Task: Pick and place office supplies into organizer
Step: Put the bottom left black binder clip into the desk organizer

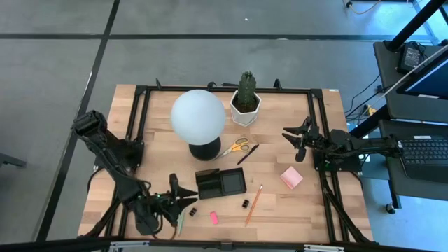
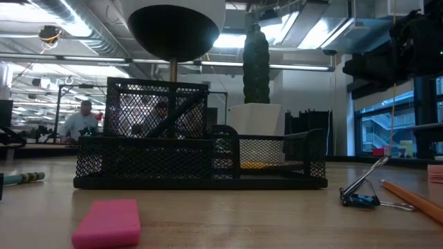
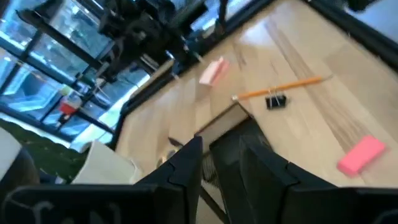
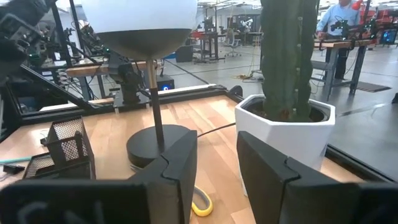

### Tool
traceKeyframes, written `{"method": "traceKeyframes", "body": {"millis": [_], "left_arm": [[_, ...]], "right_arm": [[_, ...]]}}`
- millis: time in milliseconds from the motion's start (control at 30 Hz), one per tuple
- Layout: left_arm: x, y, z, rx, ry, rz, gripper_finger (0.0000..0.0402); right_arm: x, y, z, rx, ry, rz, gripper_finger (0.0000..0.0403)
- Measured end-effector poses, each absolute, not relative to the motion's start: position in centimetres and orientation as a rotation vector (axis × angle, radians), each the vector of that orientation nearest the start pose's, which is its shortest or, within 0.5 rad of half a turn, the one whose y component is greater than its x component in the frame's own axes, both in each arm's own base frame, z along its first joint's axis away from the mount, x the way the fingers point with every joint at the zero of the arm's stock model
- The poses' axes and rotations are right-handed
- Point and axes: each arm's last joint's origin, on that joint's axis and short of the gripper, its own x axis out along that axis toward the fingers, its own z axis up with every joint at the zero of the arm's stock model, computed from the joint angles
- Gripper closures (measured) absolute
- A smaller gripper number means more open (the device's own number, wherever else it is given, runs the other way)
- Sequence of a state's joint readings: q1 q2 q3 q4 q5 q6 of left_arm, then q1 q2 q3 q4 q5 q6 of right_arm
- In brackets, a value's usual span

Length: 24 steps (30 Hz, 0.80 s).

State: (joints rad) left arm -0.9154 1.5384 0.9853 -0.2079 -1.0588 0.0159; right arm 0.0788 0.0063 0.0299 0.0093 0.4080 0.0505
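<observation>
The black mesh organizer [image 1: 219, 183] stands on the table near its middle and is also seen in the low view [image 2: 201, 162]. My left gripper [image 1: 180, 192] hovers just left of it, open and empty [image 3: 221, 146]. My right gripper [image 1: 292, 143] waits open by the right edge [image 4: 217, 140], facing the lamp and cactus. Lying flat on the wood are yellow-handled scissors [image 1: 236, 146], a black pen [image 1: 247, 154], a pink sticky-note pad [image 1: 291, 177], an orange pencil [image 1: 253, 204], a pink eraser [image 1: 214, 218], two binder clips [image 1: 246, 204] [image 1: 192, 211] and a green pencil [image 1: 180, 222].
A white globe lamp [image 1: 199, 116] on a round black base [image 4: 155, 146] stands behind the organizer. A potted cactus [image 1: 246, 98] sits to its right, near the far edge. A black frame [image 1: 224, 89] rims the table. People work at benches in the room beyond.
</observation>
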Motion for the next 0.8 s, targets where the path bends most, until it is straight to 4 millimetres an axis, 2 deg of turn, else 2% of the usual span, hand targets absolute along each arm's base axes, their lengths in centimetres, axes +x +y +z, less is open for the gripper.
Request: {"method": "traceKeyframes", "body": {"millis": [133,267,400,600,800], "left_arm": [[20.8,-23.1,21.6,0.651,0.641,0.054,0.0302],[20.3,-23.3,19.7,0.527,0.955,-0.027,0.0300],[19.6,-24.0,19.7,0.403,1.180,-0.100,0.0302],[19.1,-24.4,20.5,0.335,1.314,-0.163,0.0311],[19.1,-24.4,18.8,0.438,1.399,-0.171,0.0313]], "right_arm": [[9.4,-0.4,17.4,0.087,-0.046,-0.327,0.0284],[9.4,-0.4,17.4,0.111,-0.050,-0.327,0.0284],[9.4,-0.4,17.4,0.107,-0.049,-0.327,0.0284],[9.4,-0.4,17.4,0.080,-0.045,-0.328,0.0284],[9.4,-0.4,17.4,0.078,-0.044,-0.328,0.0284]]}}
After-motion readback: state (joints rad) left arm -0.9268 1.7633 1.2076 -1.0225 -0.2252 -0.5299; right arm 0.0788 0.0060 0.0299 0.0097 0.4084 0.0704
